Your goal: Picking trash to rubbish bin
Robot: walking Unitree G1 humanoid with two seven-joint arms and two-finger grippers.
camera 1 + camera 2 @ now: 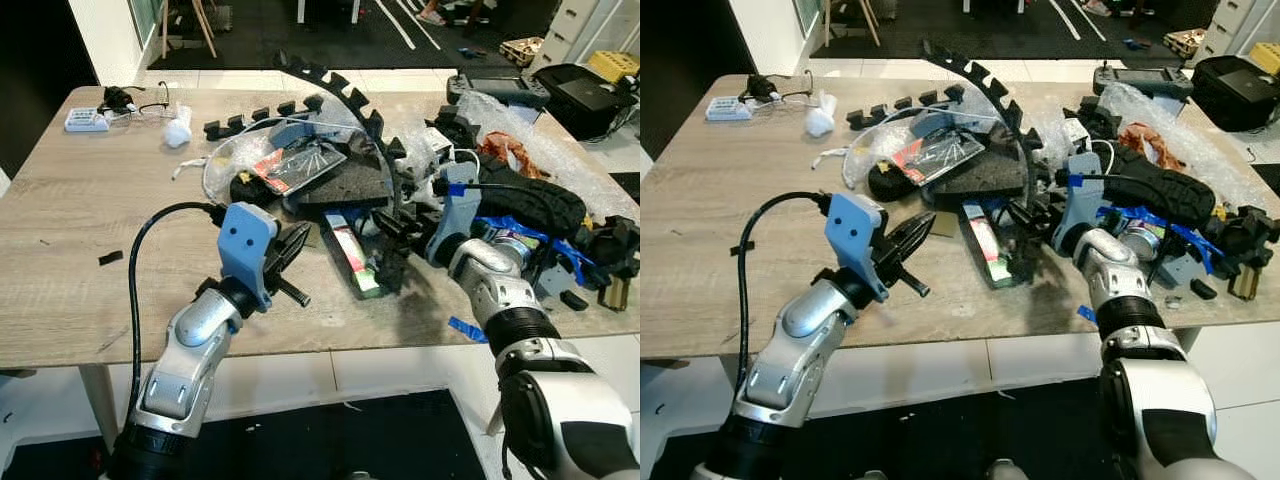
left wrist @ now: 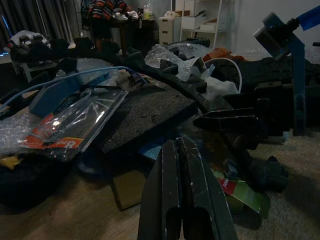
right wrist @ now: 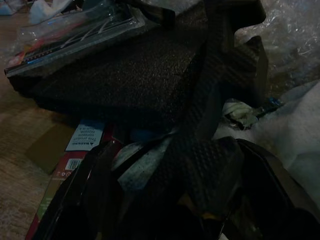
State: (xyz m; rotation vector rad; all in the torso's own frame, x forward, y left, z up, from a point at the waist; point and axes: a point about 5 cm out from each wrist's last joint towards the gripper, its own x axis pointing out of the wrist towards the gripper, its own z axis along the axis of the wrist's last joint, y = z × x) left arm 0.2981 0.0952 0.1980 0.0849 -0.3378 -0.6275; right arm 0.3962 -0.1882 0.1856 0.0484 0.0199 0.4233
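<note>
Table: a wooden table (image 1: 90, 260) with a heap of trash spread over its middle and right side.
Left gripper: the left gripper (image 1: 296, 243) hovers above the bare wood just beside the heap, fingers pressed together, holding nothing.
Right gripper: the right gripper (image 1: 392, 232) is down in the pile, its fingers spread on either side of a notched black foam strip (image 3: 200, 165); I cannot tell whether they press it yet.
Trash: a dark foam slab (image 1: 345, 180) lies at the heap's centre, a clear plastic package (image 1: 300, 160) with red print on top of it, and a red and green carton (image 1: 352, 255) flat on the wood in front.
Far corner: crumpled white tissue (image 1: 177, 128) and a small white box (image 1: 86, 120), well apart from the heap.
Right side: bubble wrap (image 1: 540, 140) under black foam pieces.
</note>
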